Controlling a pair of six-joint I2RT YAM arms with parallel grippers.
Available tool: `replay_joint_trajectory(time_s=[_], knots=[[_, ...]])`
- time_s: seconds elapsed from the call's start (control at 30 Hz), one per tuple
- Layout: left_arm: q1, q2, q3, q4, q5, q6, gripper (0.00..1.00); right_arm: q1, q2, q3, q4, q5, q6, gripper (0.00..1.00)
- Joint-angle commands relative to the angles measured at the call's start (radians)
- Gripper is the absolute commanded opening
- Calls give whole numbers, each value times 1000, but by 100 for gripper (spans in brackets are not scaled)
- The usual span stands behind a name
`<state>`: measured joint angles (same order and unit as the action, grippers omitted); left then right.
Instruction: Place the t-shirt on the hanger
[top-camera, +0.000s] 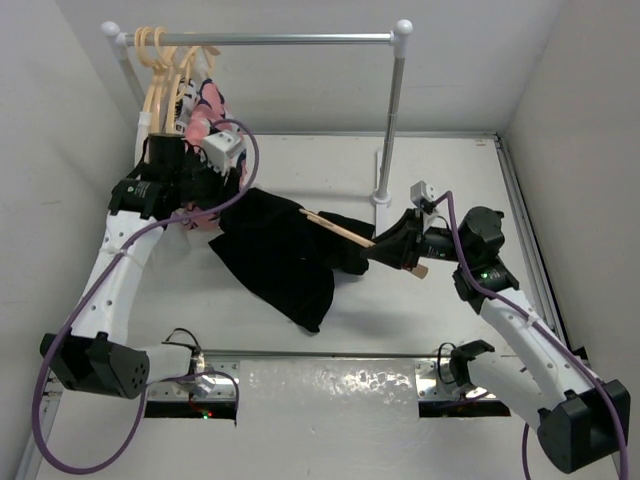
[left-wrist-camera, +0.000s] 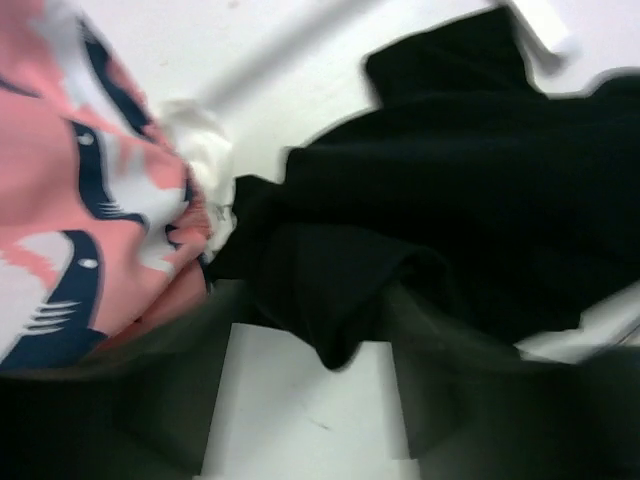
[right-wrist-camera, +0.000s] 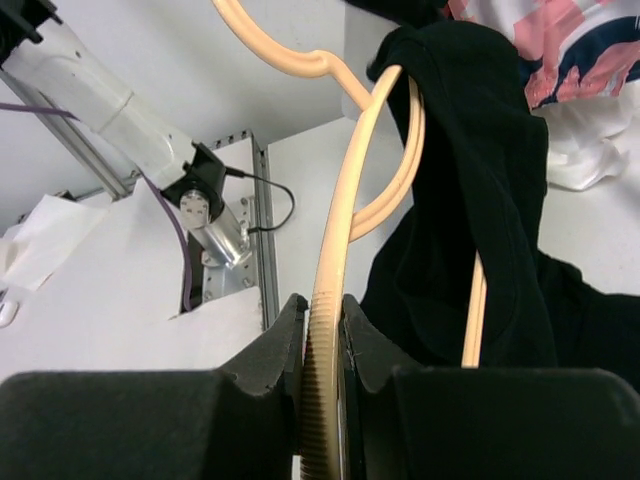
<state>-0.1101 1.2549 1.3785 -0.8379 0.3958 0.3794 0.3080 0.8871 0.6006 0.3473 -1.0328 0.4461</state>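
Dressing is under way. The right gripper (right-wrist-camera: 322, 318) clamps the hanger (right-wrist-camera: 345, 200), whose far shoulder carries the t-shirt (top-camera: 275, 250). Beyond that shoulder, the left gripper (left-wrist-camera: 315, 360) stands open and empty. Next, it likely needs to pinch the collar and draw it over the hanger's bare shoulder.

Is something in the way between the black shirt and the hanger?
No, nothing I can see. The shirt already hangs over one arm of the hanger, which the right gripper's jaws pinch. The pink patterned clothing hangs off to the side.
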Motion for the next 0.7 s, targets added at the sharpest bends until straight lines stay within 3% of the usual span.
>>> replay_joint_trajectory(time_s=[0.0,0.13,0.23,0.3,0.33,0.4,0.43,0.5,0.67], knots=[[10,-83,62,-73,181,189,64,-3,3,-36,243,29,78,0],[12,-91,155,-176,242,373,87,-3,18,-114,418,45,193,0],[10,-83,207,-193,302,415,96,-1,47,-116,432,56,209,0],[10,-59,223,-188,371,403,97,-1,64,-116,455,57,232,0],[-9,-49,211,-163,421,326,96,-1,64,-116,467,57,232,0],[-84,-26,186,-107,404,250,94,-1,62,-117,469,57,227,0],[-188,-3,160,-104,343,247,93,-1,62,-116,455,57,223,0],[-264,15,119,-64,319,272,93,-3,64,-108,438,47,218,0],[-269,104,131,-21,253,367,93,0,59,-94,415,37,206,0]])
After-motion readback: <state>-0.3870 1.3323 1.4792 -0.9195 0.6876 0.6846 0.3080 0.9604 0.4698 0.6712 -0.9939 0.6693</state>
